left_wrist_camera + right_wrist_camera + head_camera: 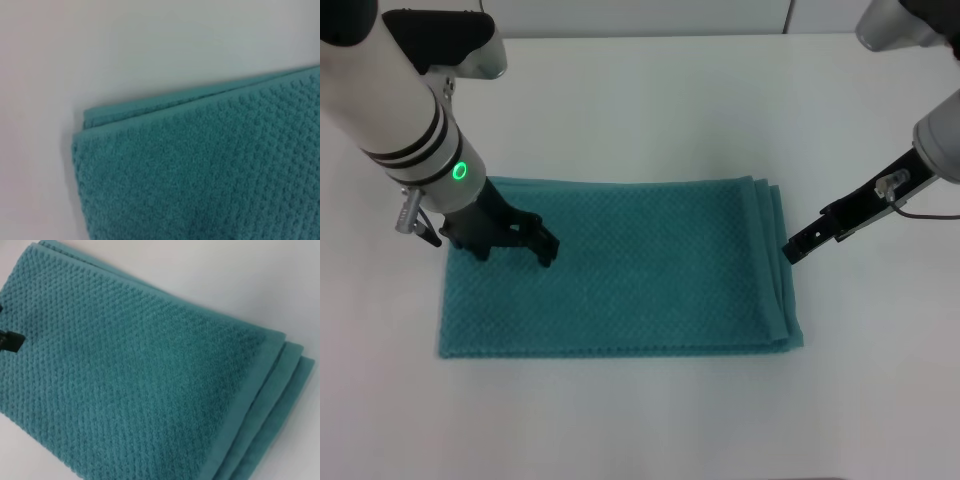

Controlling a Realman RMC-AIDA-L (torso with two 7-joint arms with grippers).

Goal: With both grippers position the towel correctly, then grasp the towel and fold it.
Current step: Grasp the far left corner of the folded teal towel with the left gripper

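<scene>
towel [640, 270]: teal cloth, matt, rough waffle weave, smoother flat hems at its layered right edge
tabletop [650, 90]: white, smooth, faint sheen
left end effector [510, 240]: black, matt
right end effector [795, 248]: black, matt

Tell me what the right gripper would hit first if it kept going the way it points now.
Probably the towel. In the head view the right gripper points toward the robot's left and down, its tip at the towel's layered edge. Its height above the table is unclear, so it may already be touching.
</scene>
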